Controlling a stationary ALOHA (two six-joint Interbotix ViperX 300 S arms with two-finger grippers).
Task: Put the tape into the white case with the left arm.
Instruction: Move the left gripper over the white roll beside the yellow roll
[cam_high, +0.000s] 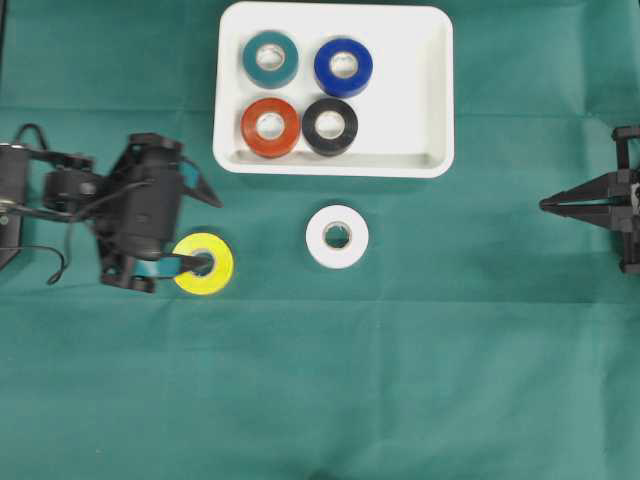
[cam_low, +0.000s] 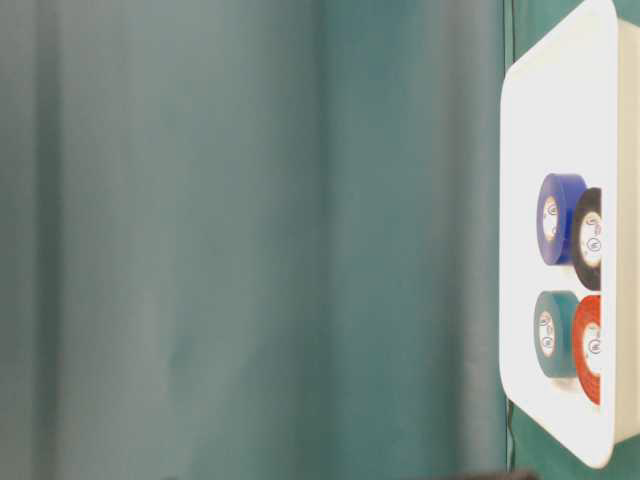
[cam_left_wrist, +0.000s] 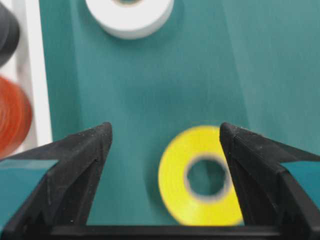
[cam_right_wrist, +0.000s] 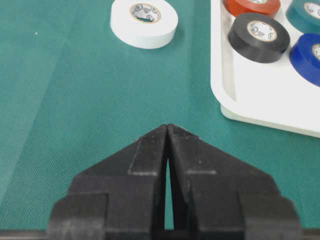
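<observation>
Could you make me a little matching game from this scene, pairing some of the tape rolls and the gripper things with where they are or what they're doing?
Things:
1. yellow tape
2. white tape
3. black tape
4. right gripper

Places or states:
A. lying in the white case
B. shut, away from every roll
C. alone on the cloth, below the case
D. at the open left gripper

Pairs: 1-D, 2-C, 3-A, 4-B

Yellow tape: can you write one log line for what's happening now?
left tool: open, over yellow tape | right tool: shut, idle | white case: four rolls inside | white tape: on cloth
</observation>
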